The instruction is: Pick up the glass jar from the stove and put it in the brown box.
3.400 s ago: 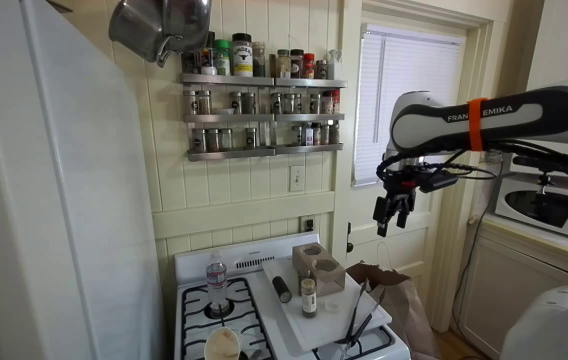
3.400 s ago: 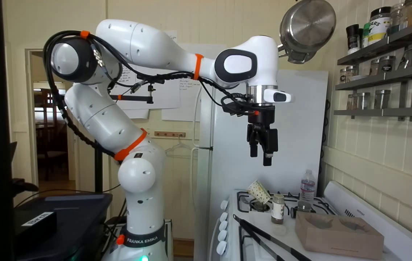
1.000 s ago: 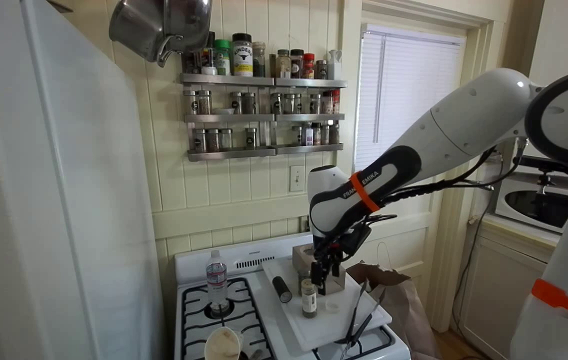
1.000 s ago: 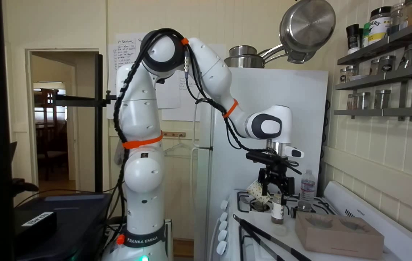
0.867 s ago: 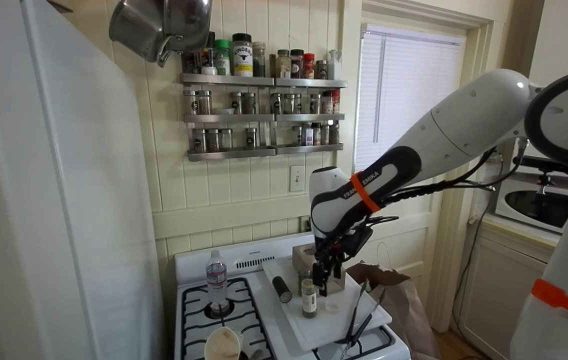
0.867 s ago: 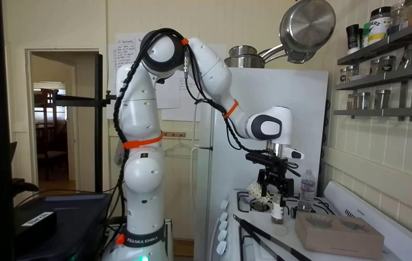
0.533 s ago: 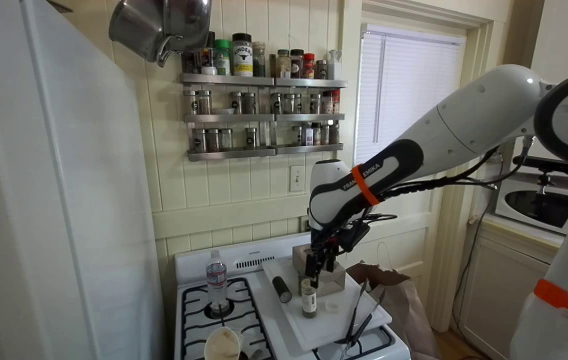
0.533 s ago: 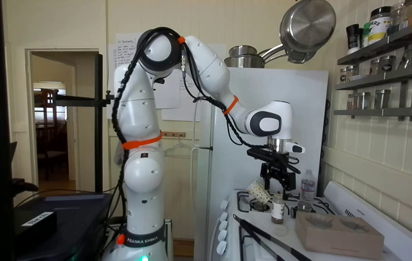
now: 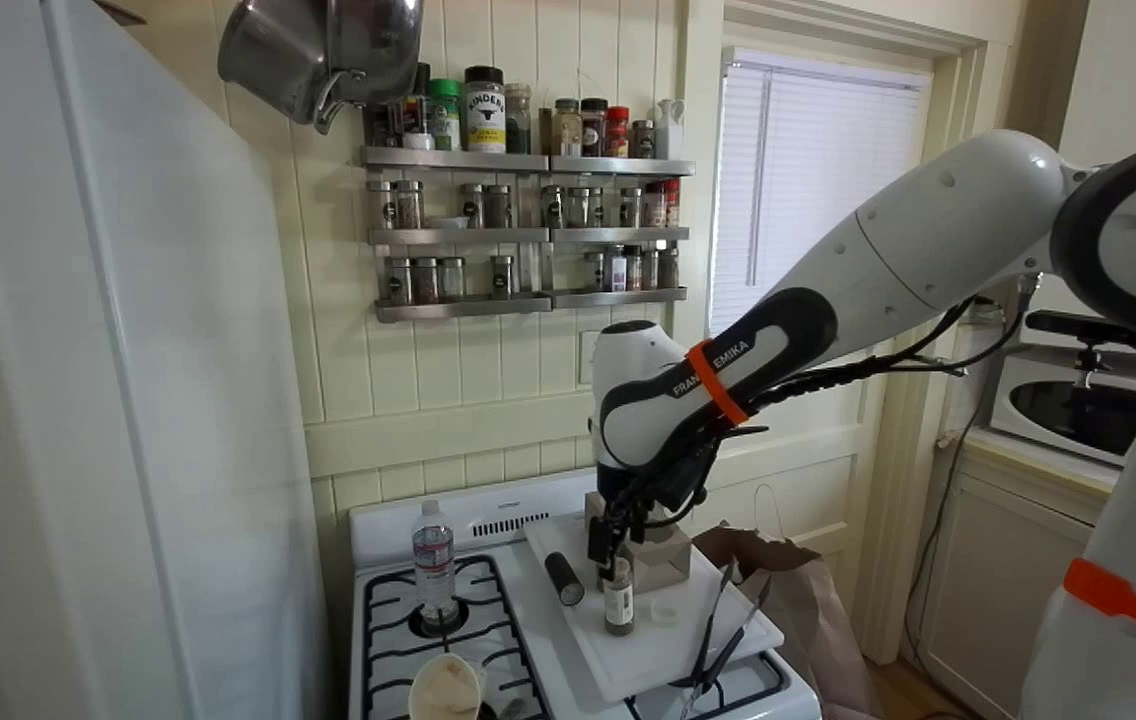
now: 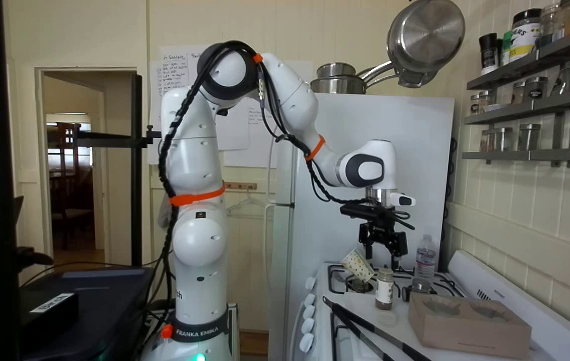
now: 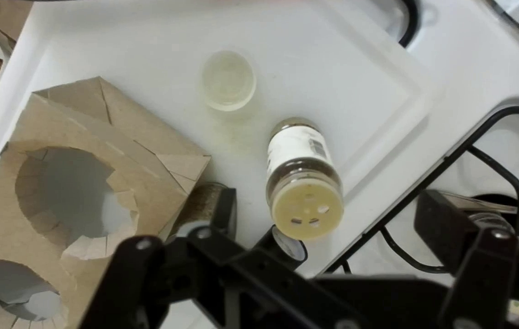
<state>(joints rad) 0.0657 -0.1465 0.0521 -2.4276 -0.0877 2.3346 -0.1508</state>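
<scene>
The glass jar [image 11: 303, 173], with a white label and a tan cap with holes, stands upright on a white board [image 11: 314, 68] on the stove. The jar shows in both exterior views [image 9: 618, 605] [image 10: 384, 290]. My gripper [image 11: 328, 219] is open and empty. In an exterior view [image 10: 382, 259] its fingertips are about level with or just above the jar top; I cannot tell the exact gap. In the wrist view the cap shows between the spread fingers, not touched. The brown box [image 11: 154, 192], with two round holes, stands beside the jar [image 10: 470, 328]. The stove's white back panel [image 9: 548, 497] is behind.
Another jar [image 11: 202, 203] stands against the box, close to one finger. A black cylinder [image 9: 563, 578] lies on the board, near a clear cap [image 11: 228, 82]. Tongs [image 10: 375, 333], a water bottle [image 9: 434, 565] and a tilted paper cup [image 10: 358, 265] are also on the stove.
Over 3.4 seconds my arm has swung down from high above to over the jar. In the last second the gripper has risen a little and shifted toward the burner side. It stays open.
</scene>
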